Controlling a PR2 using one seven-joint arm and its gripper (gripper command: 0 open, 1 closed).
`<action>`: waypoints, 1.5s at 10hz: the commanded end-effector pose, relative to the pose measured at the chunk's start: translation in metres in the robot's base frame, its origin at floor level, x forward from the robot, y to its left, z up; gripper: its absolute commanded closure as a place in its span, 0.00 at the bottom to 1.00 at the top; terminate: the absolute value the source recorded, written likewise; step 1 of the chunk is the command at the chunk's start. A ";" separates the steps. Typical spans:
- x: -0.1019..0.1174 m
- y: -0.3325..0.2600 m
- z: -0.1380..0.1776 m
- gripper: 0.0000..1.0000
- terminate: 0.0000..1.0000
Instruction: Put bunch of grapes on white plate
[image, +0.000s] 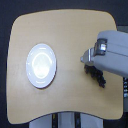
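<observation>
The white plate (41, 65) lies on the exterior view's left half of the wooden table. The bunch of grapes (96, 76) shows as a small dark elongated cluster on the table's right half, well apart from the plate. It sits right at the lower edge of the grey arm, which hides part of it. My gripper (86, 57) reaches in from the exterior view's right, its metal tip just above and left of the grapes. Its fingers are too small and blurred to show how they stand or whether they touch the grapes.
The bulky grey forearm (112, 52) covers the right side of the tan table (70, 30). The table's rounded edges run close to the frame on every side. A pale base shows below its front edge.
</observation>
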 end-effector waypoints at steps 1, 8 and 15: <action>0.002 -0.005 -0.050 0.00 0.00; -0.002 -0.027 -0.087 0.00 0.00; -0.022 -0.015 -0.078 1.00 0.00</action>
